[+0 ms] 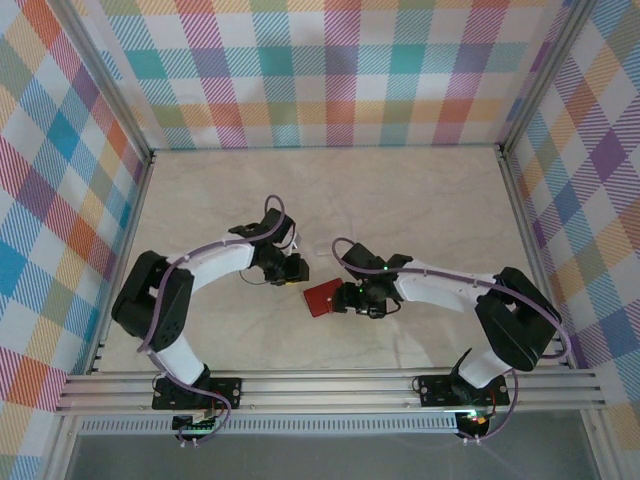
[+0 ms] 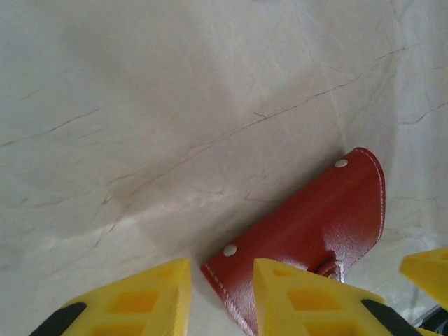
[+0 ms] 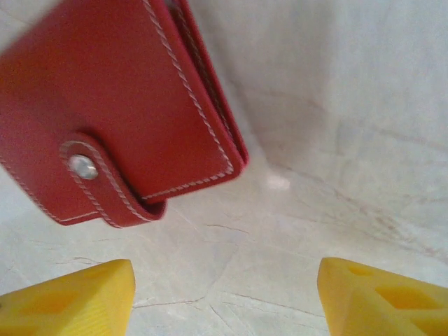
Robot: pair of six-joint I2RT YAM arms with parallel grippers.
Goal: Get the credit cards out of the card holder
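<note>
Between the two arms, at the middle of the pale marbled counter, rests the red card holder. It is closed flat, its snap tab folded over and fastened. On one side the left tool has its jaws narrow but apart, with a corner of the card holder at their tips; no grip on it can be made out. On the other side the right tool has its jaws wide with nothing between them, and the tab edge of the card holder is just ahead. Progress, as judged: no step of the task is done. The credit cards are presumably inside the shut card holder. Left to do: steady the card holder, undo the snap tab, open it, and draw each card out onto the counter.
</note>
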